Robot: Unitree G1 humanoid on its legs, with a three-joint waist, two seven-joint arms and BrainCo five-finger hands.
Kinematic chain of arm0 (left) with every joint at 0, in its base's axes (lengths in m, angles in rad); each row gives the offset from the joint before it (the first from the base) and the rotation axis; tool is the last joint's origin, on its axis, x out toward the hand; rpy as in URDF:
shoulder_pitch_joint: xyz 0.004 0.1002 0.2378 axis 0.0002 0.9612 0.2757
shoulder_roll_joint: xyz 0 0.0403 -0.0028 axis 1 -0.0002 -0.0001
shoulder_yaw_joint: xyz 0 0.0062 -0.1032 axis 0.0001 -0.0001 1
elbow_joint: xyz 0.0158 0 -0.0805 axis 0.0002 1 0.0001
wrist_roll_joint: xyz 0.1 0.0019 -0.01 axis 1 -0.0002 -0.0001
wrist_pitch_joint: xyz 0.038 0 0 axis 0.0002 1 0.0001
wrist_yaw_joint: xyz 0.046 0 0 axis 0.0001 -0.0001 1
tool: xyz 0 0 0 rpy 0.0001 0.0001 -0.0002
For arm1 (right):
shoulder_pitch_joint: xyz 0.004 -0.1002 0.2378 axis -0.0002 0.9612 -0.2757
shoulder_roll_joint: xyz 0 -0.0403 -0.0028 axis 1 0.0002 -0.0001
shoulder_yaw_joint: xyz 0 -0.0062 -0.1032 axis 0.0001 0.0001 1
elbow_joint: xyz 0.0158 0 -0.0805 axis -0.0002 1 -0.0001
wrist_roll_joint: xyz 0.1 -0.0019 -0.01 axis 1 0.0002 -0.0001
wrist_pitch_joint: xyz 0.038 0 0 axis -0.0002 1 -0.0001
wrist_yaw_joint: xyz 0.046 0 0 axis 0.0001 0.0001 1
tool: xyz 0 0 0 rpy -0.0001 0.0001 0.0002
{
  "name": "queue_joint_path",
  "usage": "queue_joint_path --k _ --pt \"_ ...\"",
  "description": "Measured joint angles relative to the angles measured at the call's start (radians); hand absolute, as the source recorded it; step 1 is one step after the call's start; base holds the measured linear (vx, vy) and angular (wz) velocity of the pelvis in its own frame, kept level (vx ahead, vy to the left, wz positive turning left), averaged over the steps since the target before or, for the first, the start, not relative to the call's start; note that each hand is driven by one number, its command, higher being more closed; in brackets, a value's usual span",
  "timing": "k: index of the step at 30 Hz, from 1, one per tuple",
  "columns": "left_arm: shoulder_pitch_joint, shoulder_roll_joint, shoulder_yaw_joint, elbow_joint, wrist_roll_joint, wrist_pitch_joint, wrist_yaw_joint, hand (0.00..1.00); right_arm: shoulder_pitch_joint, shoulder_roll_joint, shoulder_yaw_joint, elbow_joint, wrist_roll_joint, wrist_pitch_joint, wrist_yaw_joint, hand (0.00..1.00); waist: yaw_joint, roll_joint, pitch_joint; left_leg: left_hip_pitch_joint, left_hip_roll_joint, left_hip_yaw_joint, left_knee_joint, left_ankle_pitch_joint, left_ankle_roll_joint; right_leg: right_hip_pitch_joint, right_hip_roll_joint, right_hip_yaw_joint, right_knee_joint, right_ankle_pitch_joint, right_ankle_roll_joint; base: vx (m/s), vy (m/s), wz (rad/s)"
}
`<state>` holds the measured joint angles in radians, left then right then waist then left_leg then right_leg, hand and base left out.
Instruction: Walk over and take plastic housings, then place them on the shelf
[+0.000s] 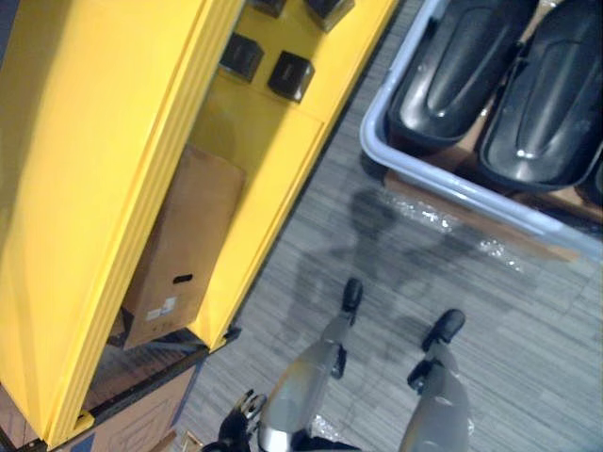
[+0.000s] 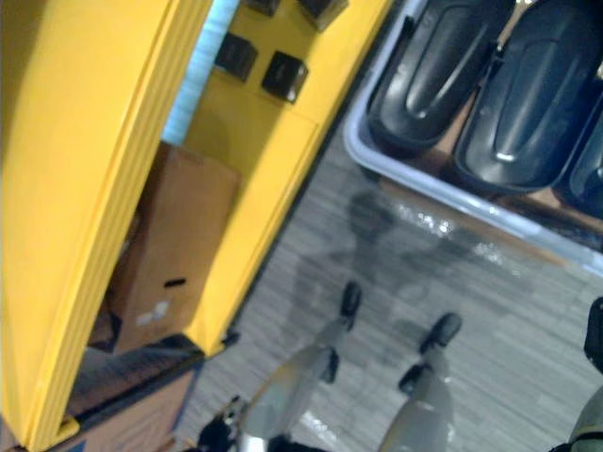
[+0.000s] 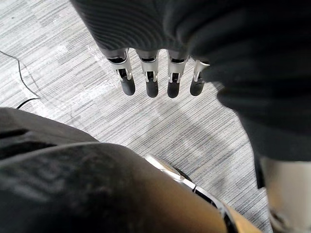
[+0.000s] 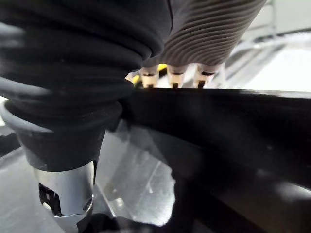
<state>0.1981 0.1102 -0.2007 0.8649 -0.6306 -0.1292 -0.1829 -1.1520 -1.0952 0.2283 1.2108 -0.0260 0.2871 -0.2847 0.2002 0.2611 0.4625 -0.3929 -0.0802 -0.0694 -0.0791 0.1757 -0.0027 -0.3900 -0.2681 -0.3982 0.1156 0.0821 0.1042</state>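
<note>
Counts three black plastic housings (image 2: 429, 71) side by side in one grey tray (image 1: 369, 124), well apart from left robot hand (image 3: 151, 80). Shows that hand with fingers straight, holding nothing, over floor (image 3: 58, 63). Cannot tell right robot hand (image 4: 209, 34) state, close against glossy black surface (image 4: 218, 145). Counts four small black blocks (image 1: 290, 75) on one yellow shelf (image 1: 94, 188).

fingertips out of sight — housings cropped
the right hand (image 4: 209, 31) has its fingers behind the rim of a glossy black housing (image 4: 233, 126), so their tips and any grip cannot be told; beyond the hand everything is a bright blur. the other housings (image 1: 462, 66) in the grey tray (image 1: 372, 122) are cut off by the upper edge, and the cardboard box (image 1: 184, 235) is partly hidden behind the yellow shelf (image 1: 85, 188).
</note>
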Motion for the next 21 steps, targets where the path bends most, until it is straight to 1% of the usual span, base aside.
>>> queue_joint_path --k 5,6,7,9,14,21 --pt "0.0 0.0 -0.001 -0.002 -0.001 0.0 0.0 0.0 -0.008 -0.014 0.021 -0.016 -0.058 0.005 0.029 0.0 0.003 0.0 0.0 -0.008 0.0 -0.001 0.0 0.0 0.0 -0.007 0.0 -0.003 0.0 -0.001 0.0 0.0 0.0 0.01" --pt "0.0 0.0 -0.001 -0.002 -0.001 0.0 0.0 0.0 -0.011 -0.016 0.021 -0.019 -0.072 0.005 0.034 1.0 0.003 0.0 0.0 -0.01 0.0 -0.001 0.0 0.0 0.0 -0.009 0.0 -0.003 0.001 -0.001 0.0 0.0 0.0 0.0" --pt "0.0 0.0 0.0 -0.002 -0.001 0.0 0.0 0.0 -0.013 -0.018 0.022 -0.019 -0.097 0.005 0.046 1.0 0.004 0.0 0.0 -0.01 0.0 -0.002 0.0 0.0 0.0 -0.009 0.0 -0.003 0.001 -0.001 -0.001 0.0 0.0 0.0" --pt "0.0 0.0 -0.001 -0.002 -0.001 0.0 -0.001 0.0 -0.014 -0.025 0.033 -0.025 -0.112 0.006 0.052 1.0 0.005 0.0 0.0 -0.01 0.0 -0.003 0.0 0.0 0.0 -0.009 -0.001 -0.005 0.004 -0.004 -0.002 0.0 0.0 0.0" --pt "0.0 0.0 0.0 -0.004 -0.001 0.0 -0.001 0.0 -0.014 -0.038 0.041 -0.038 -0.186 0.041 0.086 1.0 0.006 0.0 0.0 -0.008 0.0 -0.006 0.001 0.0 0.0 -0.01 -0.003 -0.008 0.015 -0.012 -0.001 0.0 -0.001 0.02" --pt "0.0 0.001 0.0 -0.021 -0.001 0.0 0.001 0.0 -0.012 -0.045 0.04 -0.04 -0.234 0.045 0.088 1.0 0.006 0.0 0.0 -0.007 0.0 -0.006 0.001 0.0 0.0 -0.009 -0.003 -0.008 0.015 -0.012 -0.001 0.0 0.0 0.0"
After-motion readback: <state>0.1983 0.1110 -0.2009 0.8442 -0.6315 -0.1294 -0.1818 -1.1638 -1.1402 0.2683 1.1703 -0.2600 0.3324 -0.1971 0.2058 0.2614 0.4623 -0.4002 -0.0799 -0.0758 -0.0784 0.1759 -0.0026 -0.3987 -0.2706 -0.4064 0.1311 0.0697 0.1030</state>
